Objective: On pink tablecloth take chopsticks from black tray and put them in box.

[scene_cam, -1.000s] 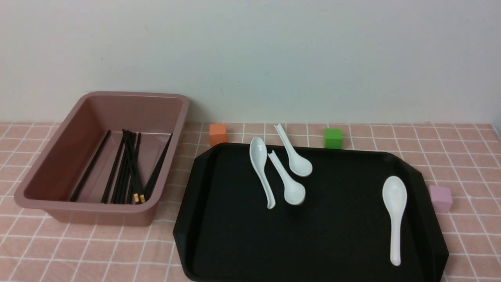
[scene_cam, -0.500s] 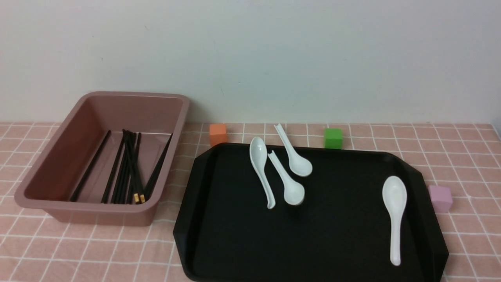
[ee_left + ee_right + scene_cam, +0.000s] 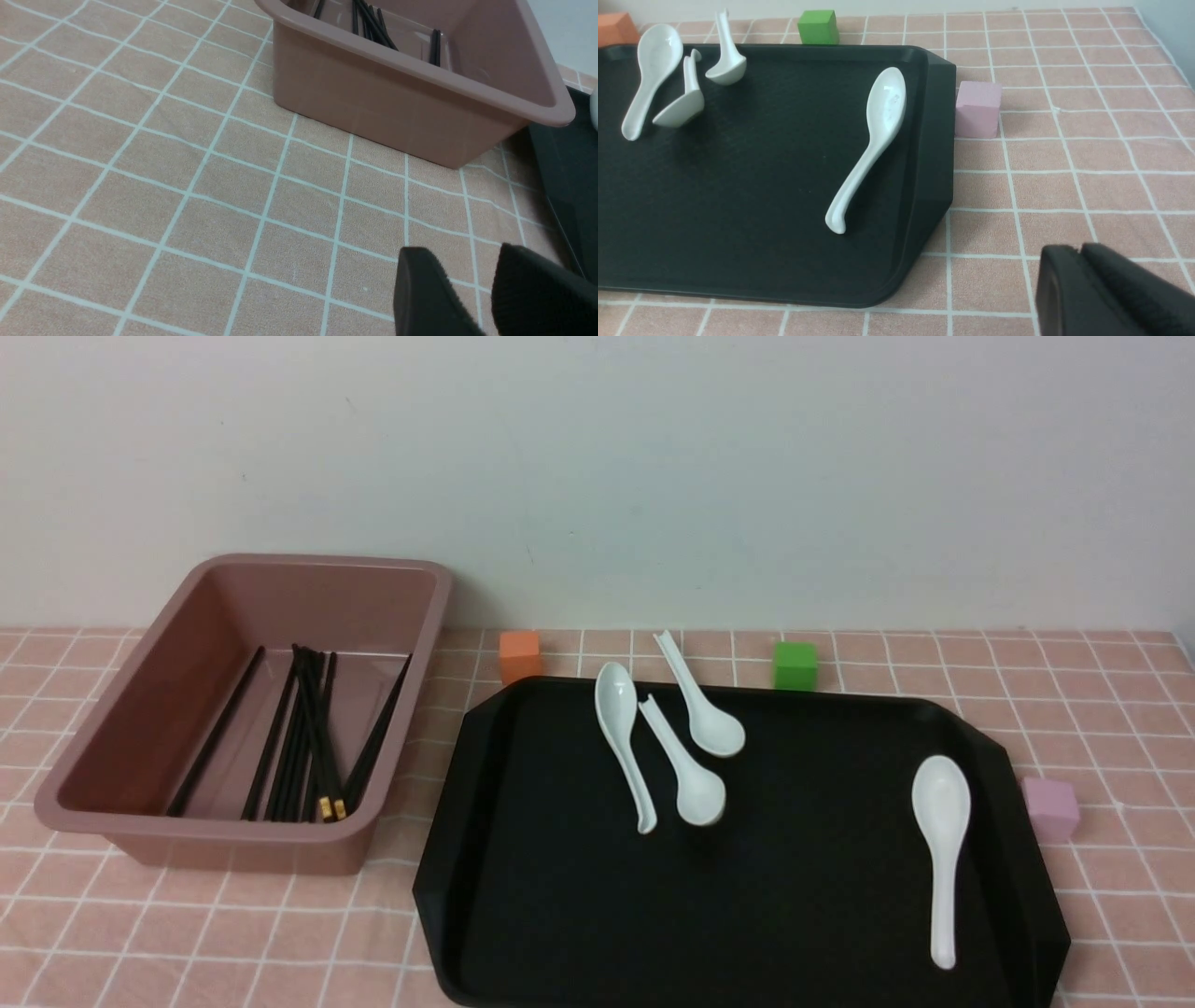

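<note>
Chopsticks — in box; left gripper — spread; right gripper — fingers pressed together

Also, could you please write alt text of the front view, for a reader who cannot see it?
Black chopsticks lie in a pink box on the left, and four white spoons lie on a large black tray beside it. Orange, green and pink cubes stand around the tray on a pink checked tablecloth.
</note>
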You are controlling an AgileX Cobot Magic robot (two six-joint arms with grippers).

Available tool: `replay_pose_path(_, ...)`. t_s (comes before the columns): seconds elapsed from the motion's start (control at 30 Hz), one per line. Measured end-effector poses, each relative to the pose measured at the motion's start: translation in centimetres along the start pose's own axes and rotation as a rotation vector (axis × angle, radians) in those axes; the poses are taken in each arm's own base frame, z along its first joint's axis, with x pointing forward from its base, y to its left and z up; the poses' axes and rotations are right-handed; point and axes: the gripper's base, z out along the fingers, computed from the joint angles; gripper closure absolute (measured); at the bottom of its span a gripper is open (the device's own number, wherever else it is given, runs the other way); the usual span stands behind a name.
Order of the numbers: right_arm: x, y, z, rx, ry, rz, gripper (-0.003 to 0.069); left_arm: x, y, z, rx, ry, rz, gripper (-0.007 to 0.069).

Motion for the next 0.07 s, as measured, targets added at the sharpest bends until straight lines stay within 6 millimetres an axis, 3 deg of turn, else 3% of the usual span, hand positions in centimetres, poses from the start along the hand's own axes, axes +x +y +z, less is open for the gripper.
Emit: replay_pose_path(0.07,0.0,0.0,0.0,0.0,0.0,0.0,0.0589,0.0,0.0,0.0,0.0,0.0,0.0,0.0386)
